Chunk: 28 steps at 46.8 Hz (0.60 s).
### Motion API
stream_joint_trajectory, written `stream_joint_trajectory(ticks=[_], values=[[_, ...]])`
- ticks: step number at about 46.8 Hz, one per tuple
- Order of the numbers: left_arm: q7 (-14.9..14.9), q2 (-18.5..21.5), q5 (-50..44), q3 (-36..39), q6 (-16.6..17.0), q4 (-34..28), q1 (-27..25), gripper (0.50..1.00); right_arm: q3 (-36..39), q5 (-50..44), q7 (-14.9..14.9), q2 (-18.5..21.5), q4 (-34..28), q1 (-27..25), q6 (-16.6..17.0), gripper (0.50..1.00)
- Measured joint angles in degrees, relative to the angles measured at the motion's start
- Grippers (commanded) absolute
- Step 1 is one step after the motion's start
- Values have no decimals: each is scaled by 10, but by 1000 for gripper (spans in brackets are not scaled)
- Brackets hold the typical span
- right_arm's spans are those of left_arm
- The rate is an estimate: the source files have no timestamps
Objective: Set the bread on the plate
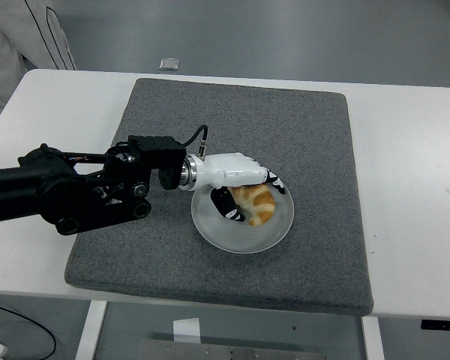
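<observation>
Resting on the plate (232, 238), slightly toward its far right side, the bread (256, 202) looks like a croissant: likely light, soft, flaky, easily crushed, so a gentle hold across its thick middle would suit better than its thin tips. Left hand (244, 193) reaches over the plate from the mat's left edge, fingers (276, 182) extended over the bread's far side and thumb at its near left; they look loosened, though whether they touch the crust I cannot tell for sure. Plate sits near the middle of the grey mat (307, 135), well clear of every mat edge. Open mat lies all around, widest toward the far edge, leaving room to lift away. Right arm out of view
</observation>
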Motion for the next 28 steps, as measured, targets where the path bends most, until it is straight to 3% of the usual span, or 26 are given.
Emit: stream_joint_trajectory(ticks=[9,28], values=[[0,13,-28,-11,0,-9,-2,999,0,0,0,0,0,0,0,932],[1,60,-196,-97,-7,-21,-3,1000,0,0,0,0,0,0,0,932]])
